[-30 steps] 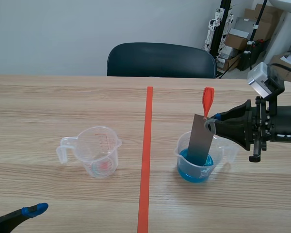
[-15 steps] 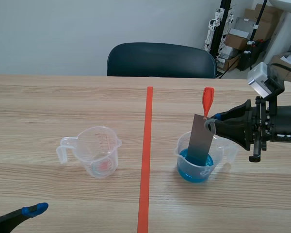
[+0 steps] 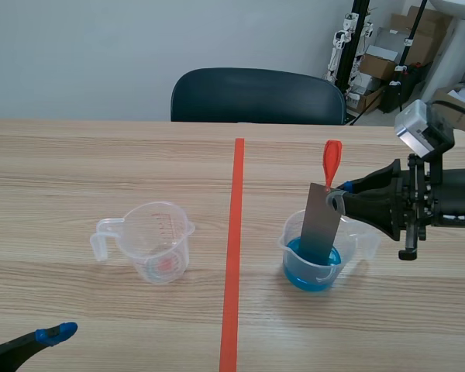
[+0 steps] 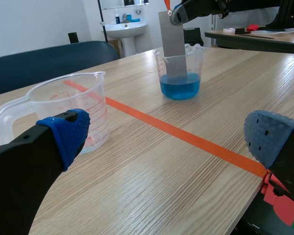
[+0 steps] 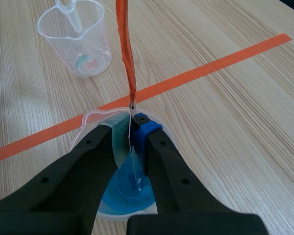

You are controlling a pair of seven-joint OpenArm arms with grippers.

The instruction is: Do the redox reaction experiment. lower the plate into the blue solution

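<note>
Since the plate point(image 3: 320, 229) looks thin, stiff and slick, I pinch its faces near the top edge: my right tool point(image 3: 339, 200) is clamped there, the lower end dipping into the blue solution point(image 3: 301, 275), at 3 o'clock from the clear cup point(image 3: 159, 248).

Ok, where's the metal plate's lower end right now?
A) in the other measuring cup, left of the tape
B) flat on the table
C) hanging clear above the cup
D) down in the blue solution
D: the right gripper, shut on the metal plate, holds it with its lower end inside the measuring cup, in the blue solution.
</note>
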